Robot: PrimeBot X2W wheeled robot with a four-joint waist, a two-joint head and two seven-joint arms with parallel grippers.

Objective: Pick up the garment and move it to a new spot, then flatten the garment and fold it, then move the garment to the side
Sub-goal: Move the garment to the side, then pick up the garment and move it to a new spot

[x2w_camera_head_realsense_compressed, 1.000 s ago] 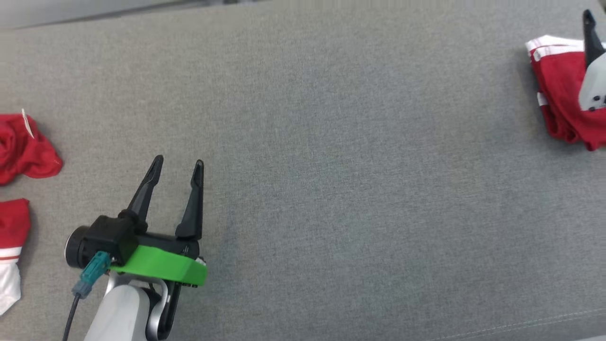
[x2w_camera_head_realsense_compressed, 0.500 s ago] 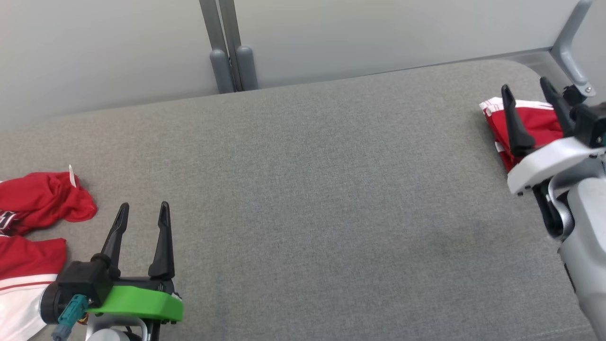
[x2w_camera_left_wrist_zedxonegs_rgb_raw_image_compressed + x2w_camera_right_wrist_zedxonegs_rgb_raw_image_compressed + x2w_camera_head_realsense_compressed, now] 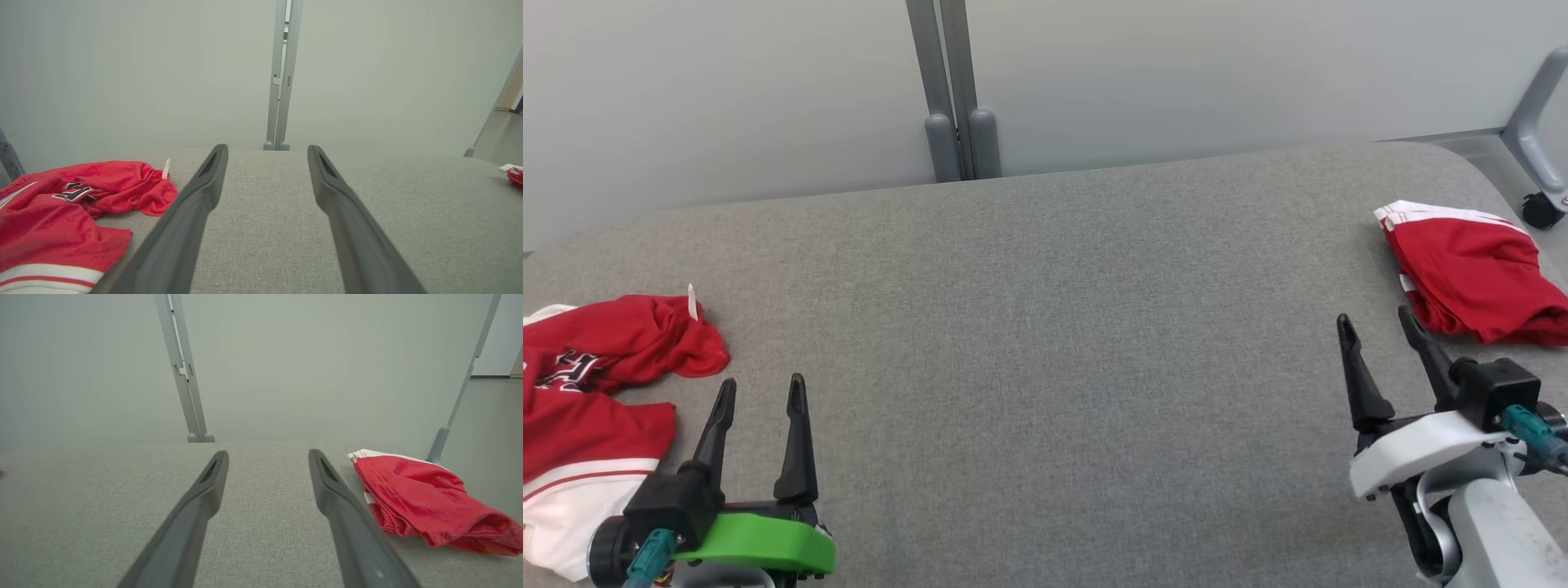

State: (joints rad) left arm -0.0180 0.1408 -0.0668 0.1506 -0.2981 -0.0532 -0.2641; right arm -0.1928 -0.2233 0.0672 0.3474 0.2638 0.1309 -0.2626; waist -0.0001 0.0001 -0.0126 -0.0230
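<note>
A folded red fabric garment with white trim (image 3: 1470, 273) is seen lying at the far right of the grey woven-fabric surface (image 3: 1045, 327), touched by nothing, so the folding and setting aside are judged to be finished for that piece. A crumpled red fabric garment with white banding and dark lettering (image 3: 605, 384) is heaped at the left edge, and the pick-up step is judged to be the one in hand. Whether that heap is one piece or two cannot be told. The left pincer (image 3: 760, 382) is held just right of the heap, its two long dark fingers spread wide, with nothing gripped and nothing touched; in the left wrist view only grey cloth is seen between them, the heap lying off to the left. The right pincer (image 3: 1374, 317) is likewise spread wide and empty, placed near and slightly left of the folded garment but apart from it. The next move is judged to call for the left pincer to be swung left over the heap, lowered, and closed on a raised ridge of fabric, perhaps near the small white tag (image 3: 692, 300), so that the garment can be lifted and carried to the middle of the surface for flattening.
</note>
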